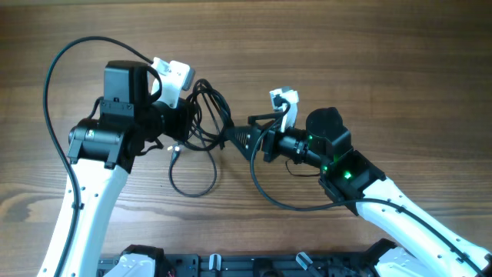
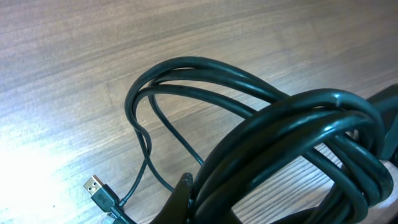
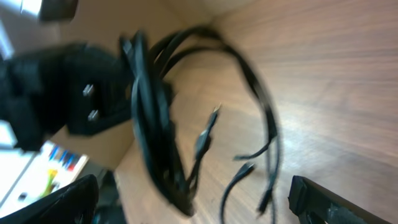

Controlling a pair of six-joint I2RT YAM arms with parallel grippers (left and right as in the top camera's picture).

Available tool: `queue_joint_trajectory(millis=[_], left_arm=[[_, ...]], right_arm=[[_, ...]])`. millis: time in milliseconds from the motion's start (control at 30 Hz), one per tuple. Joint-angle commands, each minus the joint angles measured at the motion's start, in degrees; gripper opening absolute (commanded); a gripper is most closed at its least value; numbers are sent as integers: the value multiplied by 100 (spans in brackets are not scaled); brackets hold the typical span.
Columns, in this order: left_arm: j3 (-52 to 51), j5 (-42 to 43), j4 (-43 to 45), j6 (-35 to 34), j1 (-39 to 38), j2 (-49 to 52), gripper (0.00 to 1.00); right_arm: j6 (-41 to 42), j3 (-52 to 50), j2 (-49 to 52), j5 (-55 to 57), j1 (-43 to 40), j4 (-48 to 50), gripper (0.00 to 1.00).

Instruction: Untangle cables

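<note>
The cables [image 1: 206, 108] are thin black cords bunched in a tangle at the table's middle, with one loop [image 1: 192, 183] lying toward the front. My left gripper [image 1: 187, 121] is shut on the bunch. Seen from the left wrist, thick coils of the cables [image 2: 280, 124] fill the frame beside one dark finger [image 2: 181, 198], and a loose USB plug [image 2: 94, 185] hangs above the wood. My right gripper [image 1: 240, 137] is open just right of the tangle. The blurred right wrist view has the cables [image 3: 152, 124] hanging between wide-apart fingers [image 3: 336, 199], with loose ends [image 3: 239, 174] dangling.
The left arm's own thick wire [image 1: 54, 77] arcs over the back left of the wooden table [image 1: 384, 61]. The right arm's wire [image 1: 284, 201] loops toward the front. A black rail [image 1: 231, 265] runs along the front edge.
</note>
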Motion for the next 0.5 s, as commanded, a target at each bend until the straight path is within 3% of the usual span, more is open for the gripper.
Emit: queue_joint_trajectory(millis=[0,200,467], left_arm=[[9,-76,-28,-258,35,11,4],[9,249,-28,-400,31,11,4],[9,378,-44,-706,31,11,4]], right_arm=[[-114,39,-92,501,28,-11,99],[-1499,39,-90,264,39,-20,86],[-2518,39,-90,-70,236,236,80]])
